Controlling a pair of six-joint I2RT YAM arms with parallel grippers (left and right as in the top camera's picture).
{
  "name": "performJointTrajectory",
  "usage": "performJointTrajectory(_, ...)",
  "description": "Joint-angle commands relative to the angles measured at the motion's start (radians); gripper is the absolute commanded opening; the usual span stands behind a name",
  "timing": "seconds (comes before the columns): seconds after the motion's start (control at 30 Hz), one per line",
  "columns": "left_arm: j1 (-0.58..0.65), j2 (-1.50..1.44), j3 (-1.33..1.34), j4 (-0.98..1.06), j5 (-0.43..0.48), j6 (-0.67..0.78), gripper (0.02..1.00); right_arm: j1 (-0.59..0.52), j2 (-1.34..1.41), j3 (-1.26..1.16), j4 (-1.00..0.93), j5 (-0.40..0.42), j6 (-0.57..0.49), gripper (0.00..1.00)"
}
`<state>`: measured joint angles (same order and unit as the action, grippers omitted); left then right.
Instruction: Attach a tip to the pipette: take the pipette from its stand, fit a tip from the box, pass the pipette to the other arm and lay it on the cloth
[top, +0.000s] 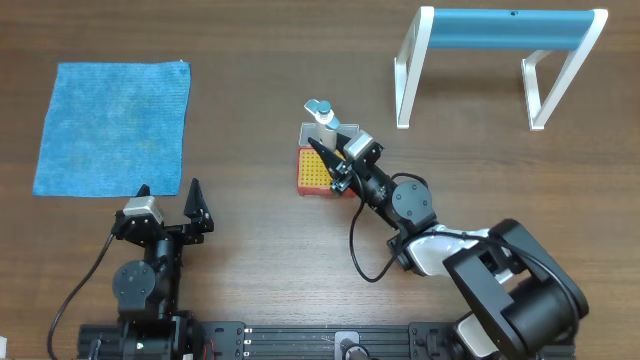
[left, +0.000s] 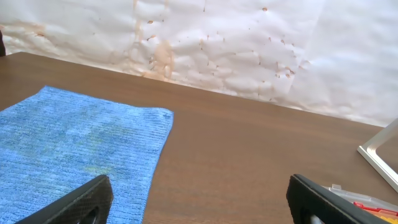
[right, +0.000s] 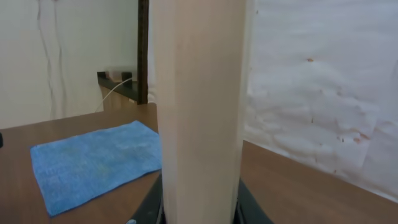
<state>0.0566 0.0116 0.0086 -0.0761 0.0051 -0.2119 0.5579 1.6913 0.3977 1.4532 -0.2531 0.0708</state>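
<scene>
The pipette (top: 324, 117), white with a blue button, stands upright over the red and yellow tip box (top: 312, 174) at the table's middle. My right gripper (top: 336, 160) is shut on its body. In the right wrist view the pale pipette body (right: 199, 106) rises between the dark fingers (right: 247, 210); its lower end is hidden. The blue cloth (top: 115, 130) lies flat at the far left. My left gripper (top: 170, 205) sits open and empty near the cloth's front right corner, with the cloth (left: 74, 143) ahead of its fingers (left: 81, 202).
The white stand with its blue bar (top: 505, 30) is at the far right; one leg (left: 379, 155) shows in the left wrist view, and so does a corner of the tip box (left: 367, 202). Bare brown table lies between cloth and box.
</scene>
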Motion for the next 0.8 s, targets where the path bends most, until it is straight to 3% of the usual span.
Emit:
performJointTrajectory(0.03, 0.002, -0.005, -0.003, -0.006, 0.007, 0.011, 0.906, 0.002, 0.048, 0.027, 0.01, 0.021, 0.015, 0.077)
performJointTrajectory(0.13, 0.002, -0.005, -0.003, -0.006, 0.007, 0.011, 0.904, 0.001, 0.067, 0.027, 0.009, 0.079, 0.015, 0.077)
performJointTrajectory(0.8, 0.002, -0.005, -0.003, -0.006, 0.007, 0.011, 0.904, 0.001, 0.134, 0.048, -0.01, 0.077, 0.015, 0.077)
